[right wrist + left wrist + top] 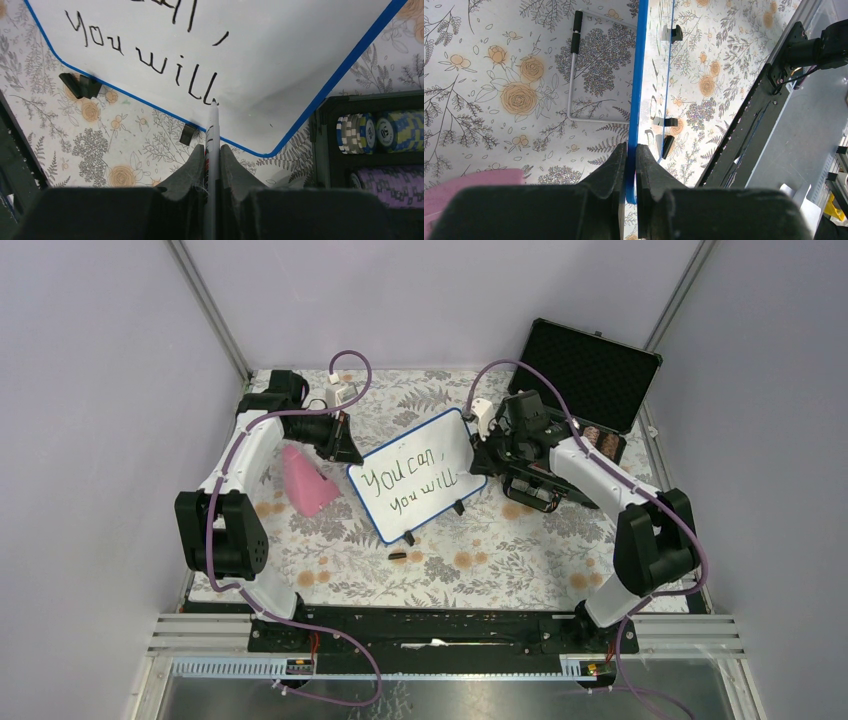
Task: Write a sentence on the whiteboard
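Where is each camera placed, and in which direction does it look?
Top external: above and behind the bases, looking down at the table; the left arm and right arm show, either side of the whiteboard.
Left wrist: behind the left claw, looking along the whiteboard's blue edge, which it pinches.
Right wrist: behind the right claw, facing the lettering; it holds a marker.
Shared: top external and right wrist both show the lettering.

Glossy whiteboard [280, 65], matt blk foam case [590, 365]

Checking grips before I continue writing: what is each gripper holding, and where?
Left gripper clamps the whiteboard by its blue frame edge. Right gripper pinches the marker by its barrel, tip sticking out.
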`<state>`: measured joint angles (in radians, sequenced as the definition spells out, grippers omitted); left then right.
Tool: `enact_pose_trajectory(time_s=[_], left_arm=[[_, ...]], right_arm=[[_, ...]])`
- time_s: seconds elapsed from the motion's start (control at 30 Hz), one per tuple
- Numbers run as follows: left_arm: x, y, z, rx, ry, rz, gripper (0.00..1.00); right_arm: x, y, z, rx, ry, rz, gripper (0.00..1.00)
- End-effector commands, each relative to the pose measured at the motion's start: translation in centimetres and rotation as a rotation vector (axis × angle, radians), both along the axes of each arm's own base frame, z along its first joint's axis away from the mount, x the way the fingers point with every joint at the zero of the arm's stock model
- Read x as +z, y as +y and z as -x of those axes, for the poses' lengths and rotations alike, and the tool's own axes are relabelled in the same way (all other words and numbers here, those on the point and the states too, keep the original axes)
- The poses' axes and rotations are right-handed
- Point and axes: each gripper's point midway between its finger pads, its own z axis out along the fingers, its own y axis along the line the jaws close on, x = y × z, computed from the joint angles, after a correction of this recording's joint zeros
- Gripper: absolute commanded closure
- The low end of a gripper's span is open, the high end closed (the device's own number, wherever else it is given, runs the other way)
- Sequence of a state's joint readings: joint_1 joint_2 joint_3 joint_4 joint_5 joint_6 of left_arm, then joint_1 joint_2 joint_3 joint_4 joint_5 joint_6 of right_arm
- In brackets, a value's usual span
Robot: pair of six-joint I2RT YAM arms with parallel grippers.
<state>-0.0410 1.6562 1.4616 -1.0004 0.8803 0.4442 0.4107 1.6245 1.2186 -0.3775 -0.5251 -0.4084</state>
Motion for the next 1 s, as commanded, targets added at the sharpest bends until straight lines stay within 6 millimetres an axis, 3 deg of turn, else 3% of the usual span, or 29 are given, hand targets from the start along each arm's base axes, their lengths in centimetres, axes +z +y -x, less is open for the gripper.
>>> enact_pose_trajectory(time_s=[0.0,0.63,0.97], left_arm=[[0.1,0.4,-0.9,0.003,-0.062,-0.05,1.0],[0.2,0.5,-0.8,0.004,-0.074,-0.061,1.0],[0.1,0.5,-0.8,0.013,-0.08,-0.062,1.0]], right_arm=[[4.2,0.4,-0.2,0.02,-0.075,-0.064,1.0],[3.9,-1.9,-1.6,-0.071,-0.017,-0.176,1.0],[3.5,-1.3,-1.6,-0.088,0.005,-0.242,1.0]])
